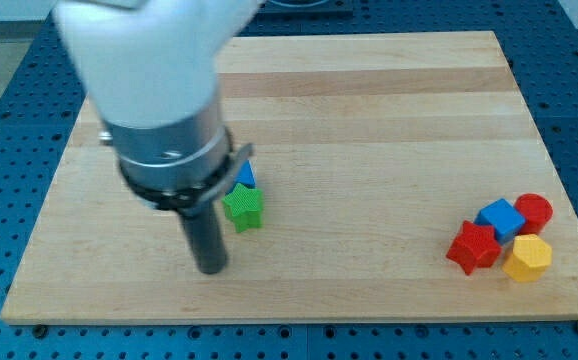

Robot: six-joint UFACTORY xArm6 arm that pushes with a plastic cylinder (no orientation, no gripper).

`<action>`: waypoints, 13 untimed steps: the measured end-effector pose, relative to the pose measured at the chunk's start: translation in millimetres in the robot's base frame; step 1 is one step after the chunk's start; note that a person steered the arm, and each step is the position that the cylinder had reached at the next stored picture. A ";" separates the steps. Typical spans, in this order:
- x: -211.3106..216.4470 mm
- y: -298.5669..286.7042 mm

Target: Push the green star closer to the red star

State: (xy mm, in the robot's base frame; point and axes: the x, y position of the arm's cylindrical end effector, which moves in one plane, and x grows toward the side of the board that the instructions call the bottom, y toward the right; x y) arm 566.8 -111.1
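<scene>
My tip (211,268), a bare rod with no hand, sits just left of the green star (242,208); the red star (472,247) lies far right.

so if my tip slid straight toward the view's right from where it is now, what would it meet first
Probably the red star: my tip sits just to the green star's lower left. It should pass just below it, though depth is unclear. Beyond, the board looks free until the red star.
</scene>
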 end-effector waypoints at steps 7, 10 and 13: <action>-81.9 99.4; -69.3 157.9; -47.9 167.8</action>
State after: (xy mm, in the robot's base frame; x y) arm 518.9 56.7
